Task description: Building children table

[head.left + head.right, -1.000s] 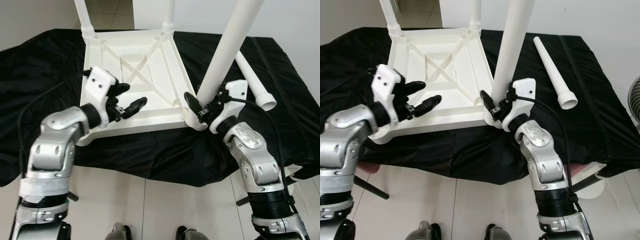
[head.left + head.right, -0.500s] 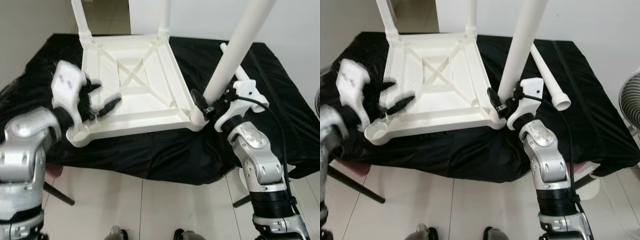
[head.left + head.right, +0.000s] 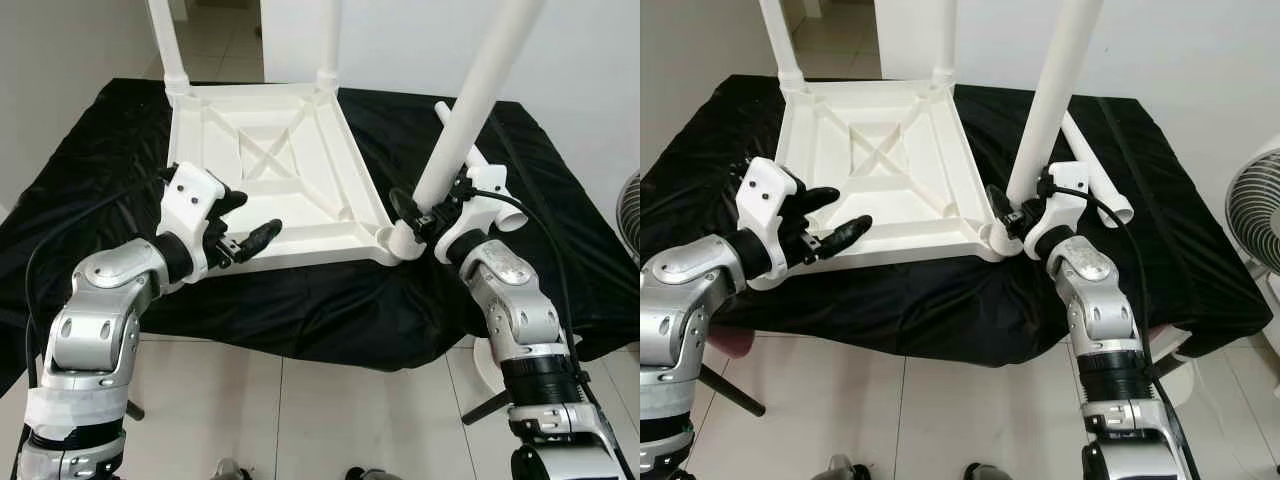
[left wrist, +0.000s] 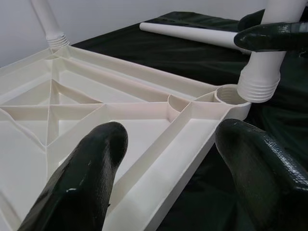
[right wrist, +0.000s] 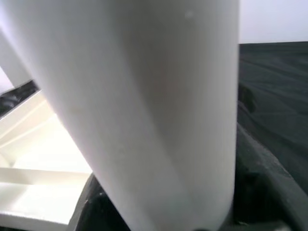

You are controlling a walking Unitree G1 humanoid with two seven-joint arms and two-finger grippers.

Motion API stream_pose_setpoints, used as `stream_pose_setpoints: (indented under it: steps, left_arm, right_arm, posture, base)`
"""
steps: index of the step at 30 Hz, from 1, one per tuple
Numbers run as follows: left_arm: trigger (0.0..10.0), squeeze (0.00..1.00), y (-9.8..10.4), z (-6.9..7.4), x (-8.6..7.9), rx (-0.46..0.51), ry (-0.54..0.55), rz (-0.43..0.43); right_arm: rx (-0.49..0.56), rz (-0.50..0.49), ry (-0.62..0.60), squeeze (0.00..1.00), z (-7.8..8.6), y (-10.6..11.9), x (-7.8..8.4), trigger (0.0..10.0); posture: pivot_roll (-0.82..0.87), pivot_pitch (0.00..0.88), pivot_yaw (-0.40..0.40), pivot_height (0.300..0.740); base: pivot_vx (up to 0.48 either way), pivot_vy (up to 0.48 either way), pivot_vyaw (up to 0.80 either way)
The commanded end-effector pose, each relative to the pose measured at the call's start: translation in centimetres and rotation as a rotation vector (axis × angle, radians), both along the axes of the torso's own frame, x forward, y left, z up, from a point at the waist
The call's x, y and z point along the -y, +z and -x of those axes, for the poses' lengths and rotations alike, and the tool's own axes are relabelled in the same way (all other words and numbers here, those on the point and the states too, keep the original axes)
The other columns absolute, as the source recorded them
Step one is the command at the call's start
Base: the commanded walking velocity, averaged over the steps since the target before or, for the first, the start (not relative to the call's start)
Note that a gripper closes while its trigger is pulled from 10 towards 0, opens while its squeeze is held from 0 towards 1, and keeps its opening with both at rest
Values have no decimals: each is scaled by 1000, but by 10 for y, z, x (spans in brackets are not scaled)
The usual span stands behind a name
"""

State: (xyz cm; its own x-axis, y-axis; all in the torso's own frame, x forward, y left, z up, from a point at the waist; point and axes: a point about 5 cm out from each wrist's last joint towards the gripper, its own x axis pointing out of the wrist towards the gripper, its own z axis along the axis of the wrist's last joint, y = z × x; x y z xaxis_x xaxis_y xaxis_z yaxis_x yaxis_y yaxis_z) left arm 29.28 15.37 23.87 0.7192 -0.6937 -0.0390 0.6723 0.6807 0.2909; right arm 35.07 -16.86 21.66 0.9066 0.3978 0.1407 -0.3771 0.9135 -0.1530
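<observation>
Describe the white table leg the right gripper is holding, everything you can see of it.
The table leg is a long, smooth tube of white plastic, widening into a ribbed, threaded collar at its lower end. It leans rather than standing upright, that end at the near right corner socket of the upturned tabletop, apparently not fully seated. The right gripper grips it just above the collar. Its top runs out of frame.
</observation>
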Motion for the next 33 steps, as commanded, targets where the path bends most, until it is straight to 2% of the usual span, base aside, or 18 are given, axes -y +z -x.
stream_pose_setpoints:
  steps: [1,9,10,16,17,20,28,30,33]
  left_arm:
    - [10000,0,1,-1,-3,16,81,14]
    - [10000,0,3,5,1,15,43,6]
    - [10000,0,4,7,5,8,-1,-8]
    - [10000,0,5,7,14,8,-60,-37]
    - [10000,0,7,6,18,11,-76,-40]
    - [10000,0,8,6,19,13,-84,-41]
    - [10000,0,9,6,20,10,-98,-45]
    - [10000,0,10,8,23,-3,-140,-54]
    - [10000,0,10,11,29,-29,-220,-50]
  right_arm:
    - [10,3,3,0,-3,3,4,10000]
    - [30,27,88,0,-12,10,-4,10000]
    - [39,26,111,0,-13,14,-8,10000]
    - [6,51,146,0,-16,7,-10,10000]
    - [-35,77,164,0,-17,-3,-9,10000]
    - [-65,85,173,0,-17,-10,-6,10000]
    - [-104,111,203,0,-15,-18,1,10000]
    - [-124,133,254,0,-15,-20,3,10000]
    - [-136,115,285,0,-18,-17,6,10000]
  posture:
    - [-31,97,12,740]
    - [-12,120,9,740]
    - [-10,121,6,740]
    - [-3,123,1,740]
    - [-3,125,3,740]
    - [-2,129,7,740]
    - [0,136,16,740]
    - [0,138,20,740]
    - [5,141,20,740]
  base:
    - [0,0,0]
    - [0,0,0]
    - [0,0,0]
    - [0,0,0]
    - [0,0,0]
    - [0,0,0]
    - [0,0,0]
    - [0,0,0]
    - [0,0,0]
